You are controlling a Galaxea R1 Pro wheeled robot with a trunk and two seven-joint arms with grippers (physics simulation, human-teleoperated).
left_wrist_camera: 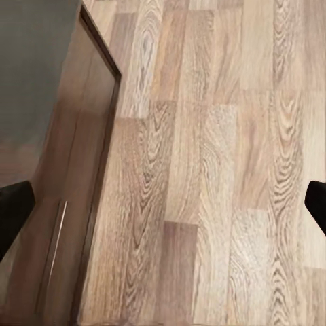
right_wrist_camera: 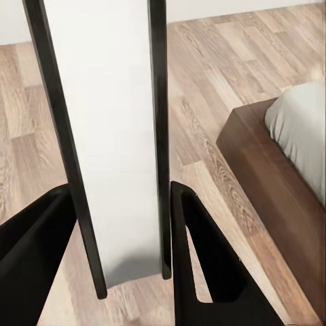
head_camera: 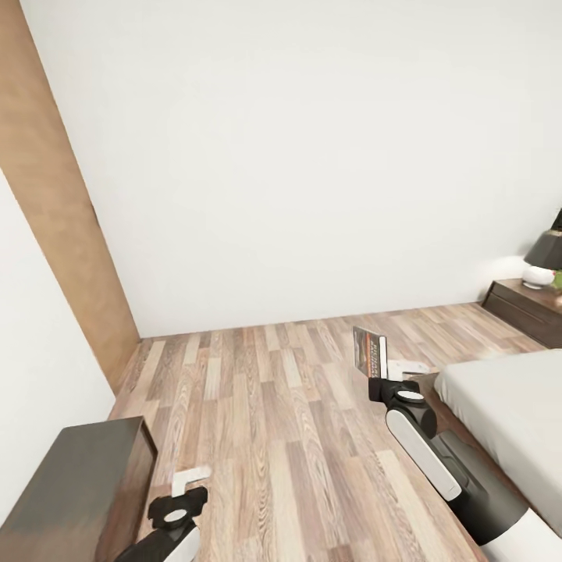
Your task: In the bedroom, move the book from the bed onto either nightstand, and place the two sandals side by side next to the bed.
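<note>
The right gripper (head_camera: 380, 373) is clamped on the book (head_camera: 370, 353). The right wrist view confirms it: both fingers (right_wrist_camera: 204, 258) press the book (right_wrist_camera: 112, 136) from either side. The book stands upright, long axis vertical, above the floor (head_camera: 265, 406) just left of the bed (head_camera: 507, 414).

One nightstand is in view. A low cabinet stands near left, beside the left gripper (head_camera: 183, 488). The nightstand (head_camera: 527, 308) stands far right, beyond the bed, and carries a lamp (head_camera: 544, 257). From the book, the nightstand lies ahead and to the right; the cabinet lies behind and to the left. The nightstand probably requires a base move before placement.

The left gripper is spread wide and empty; its wrist view looks down on the floor and the cabinet (left_wrist_camera: 61, 204) front.

Count: one book, one nightstand, one cabinet, one bed.
</note>
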